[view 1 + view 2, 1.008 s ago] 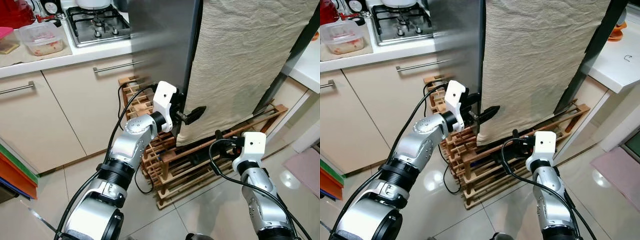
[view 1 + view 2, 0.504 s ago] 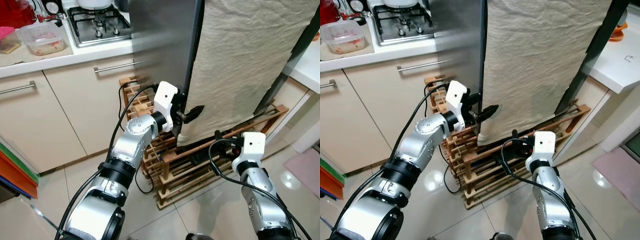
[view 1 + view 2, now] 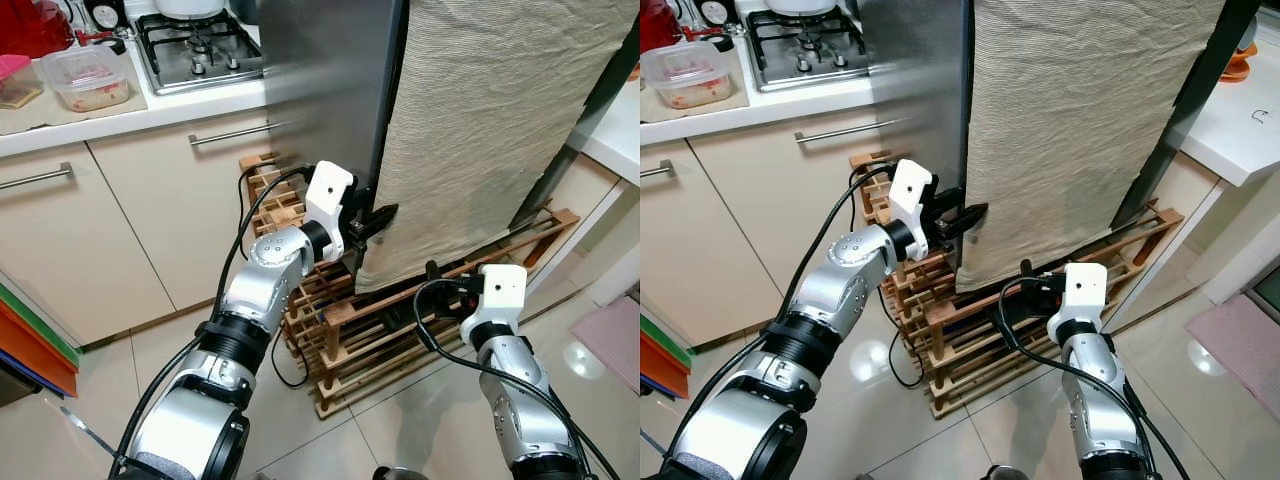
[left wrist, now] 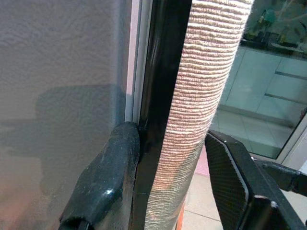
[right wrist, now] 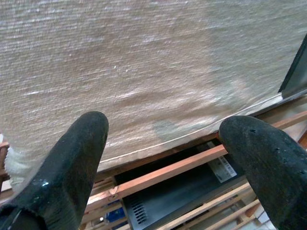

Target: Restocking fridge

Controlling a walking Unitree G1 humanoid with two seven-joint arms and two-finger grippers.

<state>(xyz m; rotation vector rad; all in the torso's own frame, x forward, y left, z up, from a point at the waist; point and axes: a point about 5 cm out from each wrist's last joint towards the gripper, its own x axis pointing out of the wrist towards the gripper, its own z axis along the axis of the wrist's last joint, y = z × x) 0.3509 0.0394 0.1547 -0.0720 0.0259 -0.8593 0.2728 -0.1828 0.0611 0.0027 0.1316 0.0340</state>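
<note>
Beige ribbed cloth (image 3: 480,130) drapes the fridge door (image 4: 163,86), and our left end effector (image 3: 375,220) sits spread astride that door's edge: one finger (image 4: 108,182) on the steel fridge side (image 3: 320,70), the other (image 4: 235,177) beyond the cloth. To open it well we'd probably close on the edge, cloth included, then pull along the door's swing arc, not straight back. Door edge runs vertical, its long axis upright, the covered face towards us. Right end effector (image 3: 1032,285) hangs spread, low before the cloth, just above the wooden rack (image 3: 380,330).
</note>
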